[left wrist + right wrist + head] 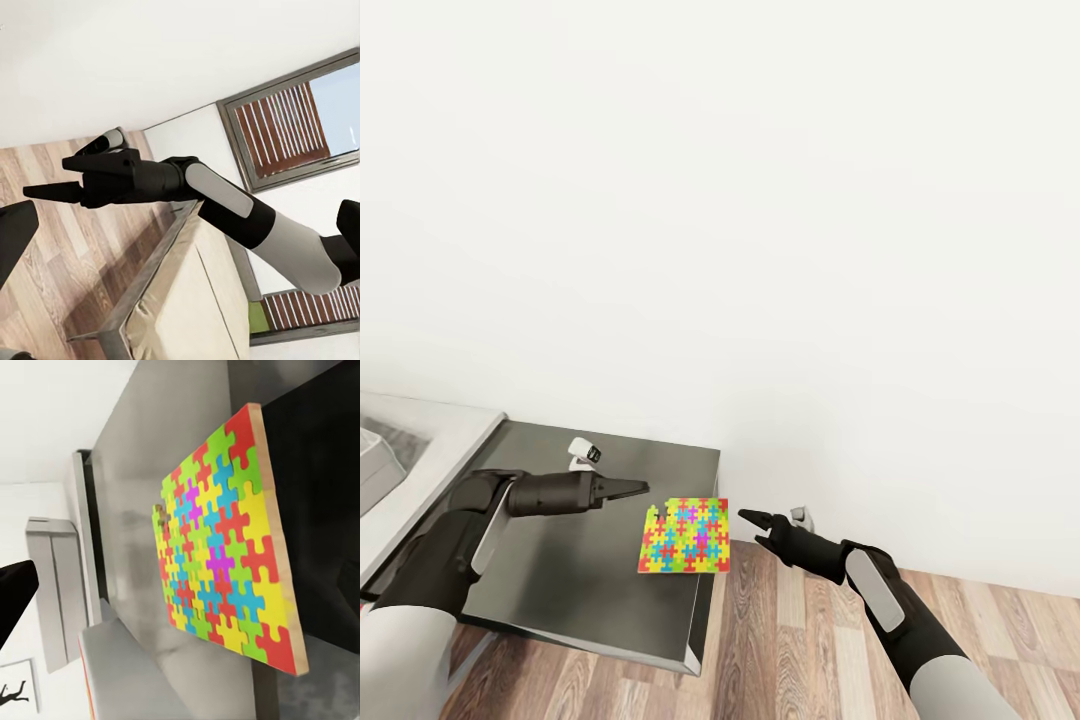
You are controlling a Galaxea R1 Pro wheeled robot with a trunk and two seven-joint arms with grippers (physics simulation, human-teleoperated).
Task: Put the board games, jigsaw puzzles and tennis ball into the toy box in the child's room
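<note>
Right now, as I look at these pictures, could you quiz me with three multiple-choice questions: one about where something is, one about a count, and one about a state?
1. Where is the jigsaw puzzle?
A. On the wood floor
B. At the dark table's corner, between the two tools
C. Clamped in the right tool

2. How many jigsaw puzzles are in sight?
A. One
B. Two
C. Three

3. What state is the right tool in?
A. Open and empty
B. Shut on the puzzle
C. Shut on a ball

Answers:
1. B. The jigsaw puzzle lies at the table corner, with the left tool on one side and the right tool on the other.
2. A. Only one bright board appears.
3. A. The left wrist view shows its fingers apart with nothing between them.
</note>
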